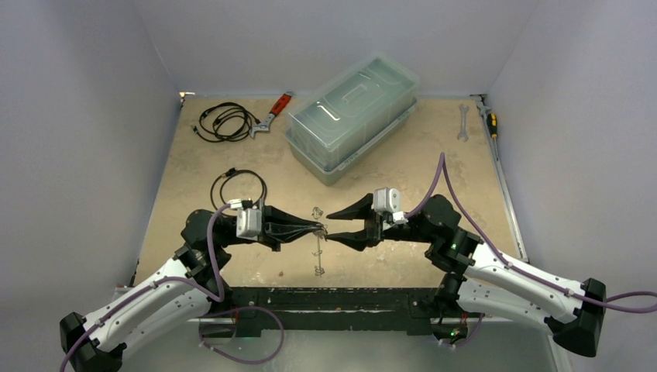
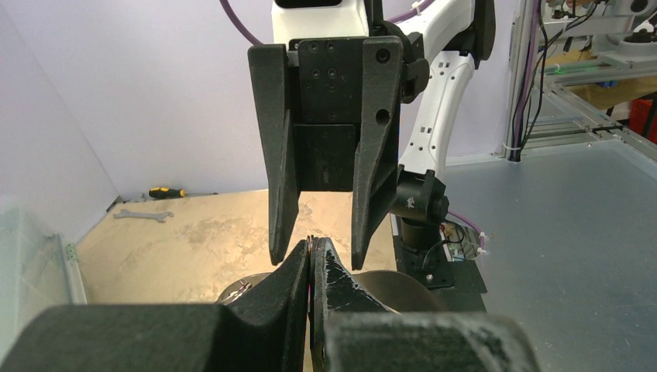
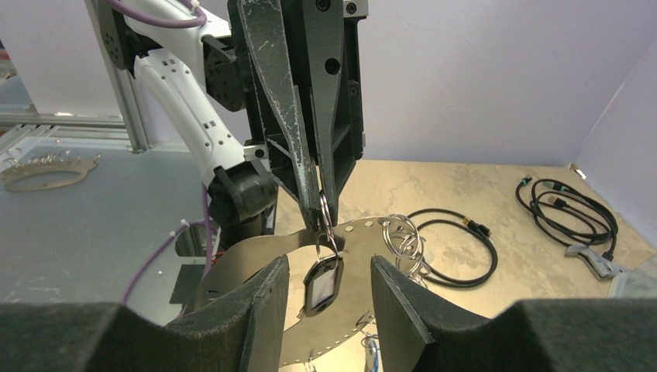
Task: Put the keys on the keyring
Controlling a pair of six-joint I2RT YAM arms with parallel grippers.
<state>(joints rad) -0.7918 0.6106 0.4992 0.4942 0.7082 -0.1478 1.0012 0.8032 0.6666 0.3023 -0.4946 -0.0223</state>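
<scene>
Your left gripper [image 3: 319,218] is clamped on the keyring's metal ring just over the dark tag, right gripper [image 1: 329,227] gaping wide — a clumsy nudge could swing that dangling tag and tug it loose.

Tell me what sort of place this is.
Probably a robotics lab test cell: white panels box in the table, a wrench and coiled cable lie on it, and aluminium framing stands outside.

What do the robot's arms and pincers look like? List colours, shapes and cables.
The left arm and right arm have white shells, black joints and purple cables. The left pincer and right pincer are black, each with two long tapering fingers.
</scene>
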